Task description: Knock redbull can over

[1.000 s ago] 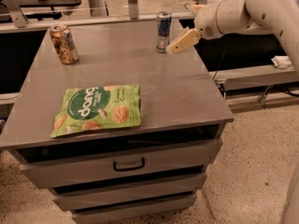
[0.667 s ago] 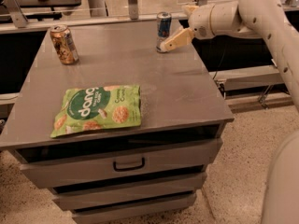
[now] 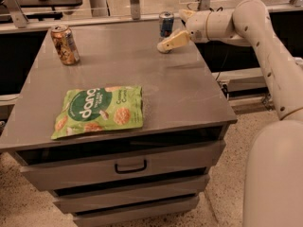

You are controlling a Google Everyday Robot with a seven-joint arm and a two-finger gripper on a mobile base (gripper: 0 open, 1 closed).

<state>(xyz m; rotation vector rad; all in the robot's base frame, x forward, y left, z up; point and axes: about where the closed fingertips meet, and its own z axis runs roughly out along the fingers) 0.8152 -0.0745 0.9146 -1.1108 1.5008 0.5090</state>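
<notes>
The redbull can [image 3: 166, 23], slim and blue-and-silver, stands upright near the far edge of the grey table [image 3: 142, 70]. My gripper [image 3: 173, 30] is right beside it on its right, over the table. It is open. One cream finger [image 3: 173, 41] reaches down-left in front of the can with its tip well above the table. The other finger [image 3: 186, 14] shows behind and right of the can. Whether a finger touches the can I cannot tell.
A wider gold-brown can [image 3: 65, 44] stands at the table's far left. A green snack bag [image 3: 99, 111] lies flat at the front left. The table has drawers [image 3: 130, 166] below. My arm [image 3: 265, 46] runs along the right side.
My gripper has moved left and closer to the redbull can, its lower finger now in front of it. The can still stands upright.
</notes>
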